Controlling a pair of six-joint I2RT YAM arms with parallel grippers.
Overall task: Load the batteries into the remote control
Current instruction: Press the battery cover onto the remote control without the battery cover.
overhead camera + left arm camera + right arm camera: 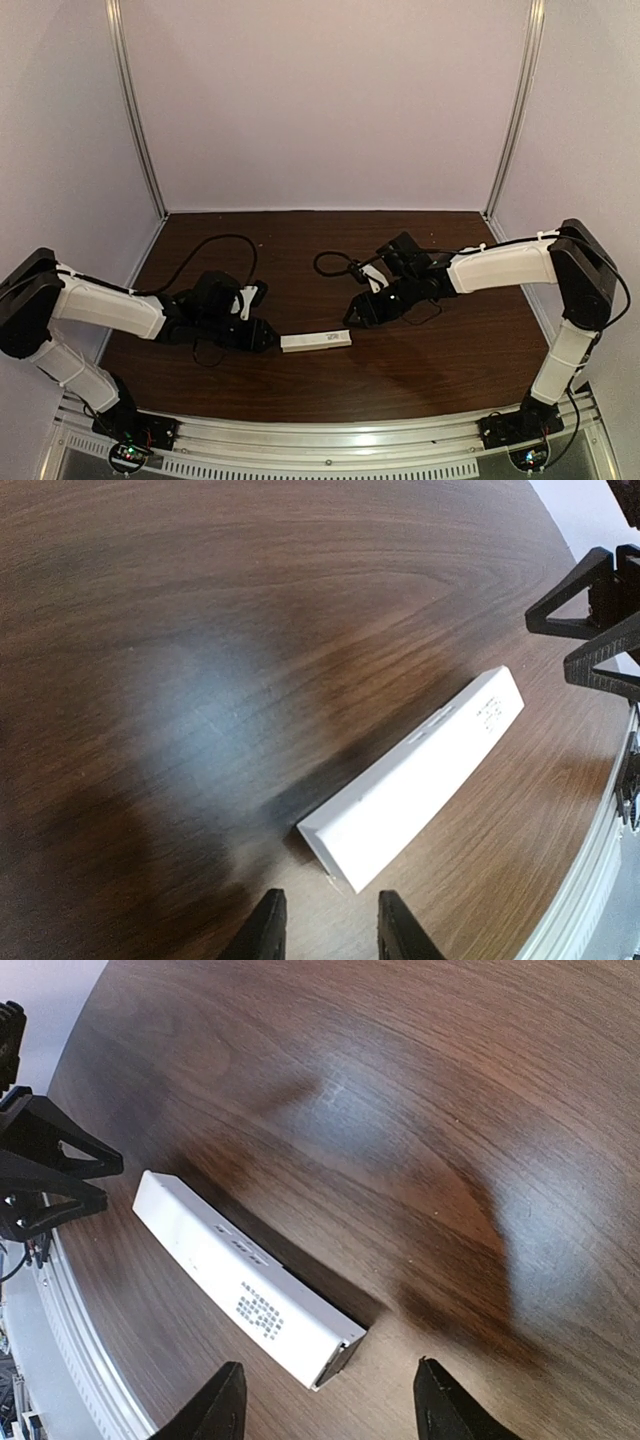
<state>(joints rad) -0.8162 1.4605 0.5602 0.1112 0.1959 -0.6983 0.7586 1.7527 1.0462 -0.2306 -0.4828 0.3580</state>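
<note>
Your biggest surface is the dark brown wood-grain table [420, 370], glossy enough to throw back pale glare patches. Across it reach the two white-and-black jointed arms, the left arm [105, 305] coming in from 8 o'clock and the right arm [500, 265] from 3 o'clock. Between their tips lies the remote control [316, 341], a slim white rectangular plastic bar. It is flat on the wood just toward 6 o'clock of the table's centre, with its long axis running 9 to 3 o'clock. It has crisp edges, a few small slots along its top and a grey speckled patch near its 3 o'clock end. That end face looks dark, but you cannot tell whether it is open. Judge it light, stiff and slick: on this varnish it will probably skate if you nudge one end. Take it across the two long narrow sides near mid-length and squeeze gently, since the shell is likely hollow. The left gripper [332, 910] sits at the bar's 9 o'clock end with its black fingers a modest gap apart and nothing between them. The right gripper [330, 1385] is spread wider at the other end, with the bar's tip at its mouth and neither finger touching. No batteries show in any view.
</note>
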